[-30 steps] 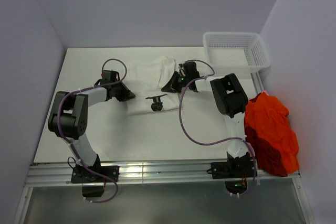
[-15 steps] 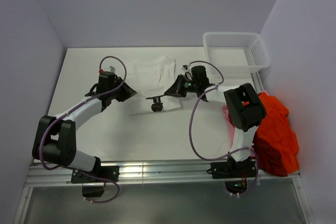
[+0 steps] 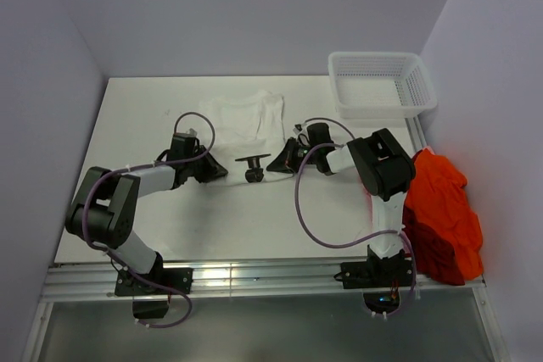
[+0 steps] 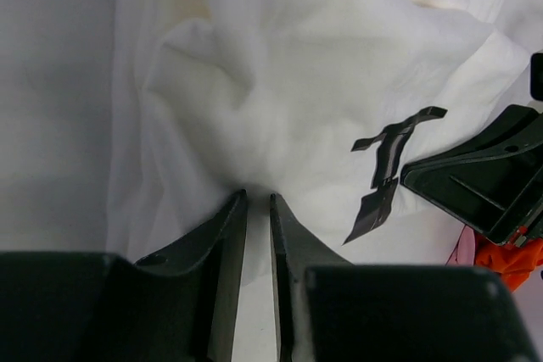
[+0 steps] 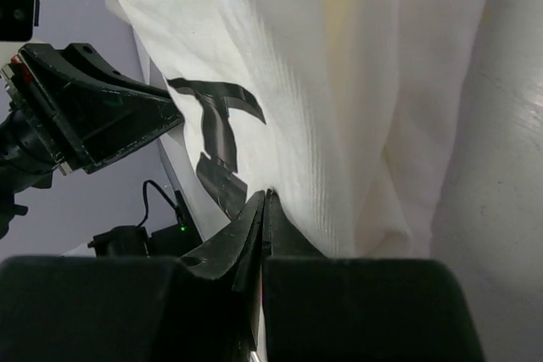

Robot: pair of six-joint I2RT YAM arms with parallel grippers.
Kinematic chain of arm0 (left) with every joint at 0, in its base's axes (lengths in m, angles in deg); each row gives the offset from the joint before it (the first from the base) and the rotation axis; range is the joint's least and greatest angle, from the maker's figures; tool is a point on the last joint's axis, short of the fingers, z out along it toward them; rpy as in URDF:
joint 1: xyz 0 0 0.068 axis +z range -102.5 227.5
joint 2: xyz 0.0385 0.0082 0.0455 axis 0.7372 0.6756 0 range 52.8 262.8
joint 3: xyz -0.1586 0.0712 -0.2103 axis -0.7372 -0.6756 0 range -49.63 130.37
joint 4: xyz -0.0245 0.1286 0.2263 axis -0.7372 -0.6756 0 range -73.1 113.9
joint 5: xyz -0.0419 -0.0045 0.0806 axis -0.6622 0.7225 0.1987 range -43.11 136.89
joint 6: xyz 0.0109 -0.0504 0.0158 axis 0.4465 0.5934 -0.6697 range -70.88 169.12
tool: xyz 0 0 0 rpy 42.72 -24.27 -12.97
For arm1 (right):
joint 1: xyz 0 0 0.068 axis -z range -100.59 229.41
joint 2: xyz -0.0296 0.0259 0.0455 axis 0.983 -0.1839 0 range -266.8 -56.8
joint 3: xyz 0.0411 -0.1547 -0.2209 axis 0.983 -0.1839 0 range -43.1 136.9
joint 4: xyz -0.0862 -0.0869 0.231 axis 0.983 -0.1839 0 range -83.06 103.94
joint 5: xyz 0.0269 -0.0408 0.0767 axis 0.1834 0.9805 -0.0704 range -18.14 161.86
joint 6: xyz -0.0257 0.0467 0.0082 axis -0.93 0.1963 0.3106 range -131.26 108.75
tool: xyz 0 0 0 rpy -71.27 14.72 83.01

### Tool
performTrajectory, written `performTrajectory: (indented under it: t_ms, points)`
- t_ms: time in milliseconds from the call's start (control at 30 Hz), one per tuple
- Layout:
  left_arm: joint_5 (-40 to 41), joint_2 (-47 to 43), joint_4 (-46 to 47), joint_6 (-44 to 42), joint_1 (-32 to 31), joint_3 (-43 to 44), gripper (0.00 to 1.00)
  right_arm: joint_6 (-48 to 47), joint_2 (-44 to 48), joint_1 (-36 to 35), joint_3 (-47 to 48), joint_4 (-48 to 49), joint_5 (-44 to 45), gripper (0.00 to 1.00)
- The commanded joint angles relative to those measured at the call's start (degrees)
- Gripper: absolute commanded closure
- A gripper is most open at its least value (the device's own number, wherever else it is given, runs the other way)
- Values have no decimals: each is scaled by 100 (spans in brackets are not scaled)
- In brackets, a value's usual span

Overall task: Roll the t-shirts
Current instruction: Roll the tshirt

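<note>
The near hem of the white t-shirt (image 3: pixel 244 116) is lost beneath both wrists in the overhead view, and I cannot make out from there how much cloth is folded over. The shirt lies on the far middle of the tabletop (image 3: pixel 136 125), with its black marking (image 3: pixel 252 163) at the front edge, between the two grippers.

In the left wrist camera, the left gripper (image 4: pixel 258 197) shows a thin slit between its fingers. The cloth puckers toward the tips, so it appears pinched on the shirt's edge, though the contact itself is hidden. In its own camera, the right gripper (image 5: pixel 265 194) has its fingers pressed together against a hanging fold beside the marking, clamped on the shirt. The cloth below is cut off by the gripper body.

Both arms reach low across the tabletop, forearms angled inward toward each other and wrists close on either side of the marking.

The orange-red t-shirts (image 3: pixel 441 205) are heaped at the right edge, partly behind the right arm. The basket (image 3: pixel 417 84) stands in the far right corner.
</note>
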Motion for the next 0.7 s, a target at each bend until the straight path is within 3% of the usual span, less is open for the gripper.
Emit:
performTrajectory:
  t_ms: [0,133,233,433,667]
  points:
    - [453,-165,-102,-90,1,-77,76,-380,185,-12,66,-382,456,99]
    - [744,-595,-437,-204,-7,-59,75,-635,632,-12,-188,-463,728,98]
    - [850,-1017,-551,-213,-8,-190,73,-854,1098,-21,-531,-322,729,91]
    - [1139,-1965,-754,-187,-51,-541,51,-1382,2327,-118,-1031,-885,1501,75]
    - [1245,-3134,0,-134,-236,-1403,31,-1005,3471,-162,-2411,712,1985,55]
